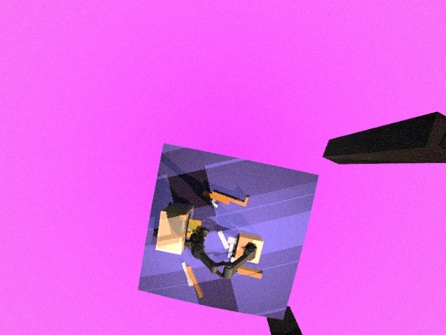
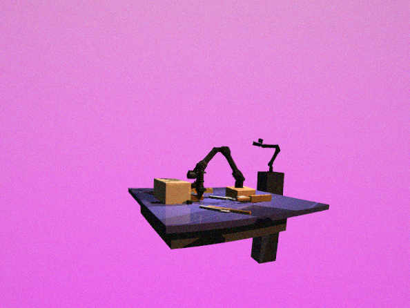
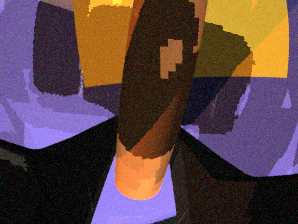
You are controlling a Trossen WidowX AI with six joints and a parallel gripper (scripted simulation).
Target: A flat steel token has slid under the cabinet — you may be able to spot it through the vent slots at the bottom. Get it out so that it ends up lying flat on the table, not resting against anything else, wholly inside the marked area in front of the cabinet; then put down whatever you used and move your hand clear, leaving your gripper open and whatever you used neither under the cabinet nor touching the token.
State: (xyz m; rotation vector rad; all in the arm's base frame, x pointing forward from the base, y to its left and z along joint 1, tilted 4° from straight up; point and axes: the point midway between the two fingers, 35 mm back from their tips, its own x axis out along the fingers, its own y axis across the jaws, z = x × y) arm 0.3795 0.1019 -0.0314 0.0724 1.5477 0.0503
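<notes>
The tan cabinet stands at the left of the table. The yellow marked area lies in front of it, partly hidden by the arm. My gripper points down close to the cabinet's front and is shut on an orange round-ended bar. The bar runs up the wrist view between the fingers, across the yellow area, and its far end is out of that view. I cannot make out the steel token or the vent slots in any view.
On the blue table, an orange hooked piece lies on one side. A white bar and a thin orange bar lie on the other side. White pieces and an orange block lie near the arm's base block.
</notes>
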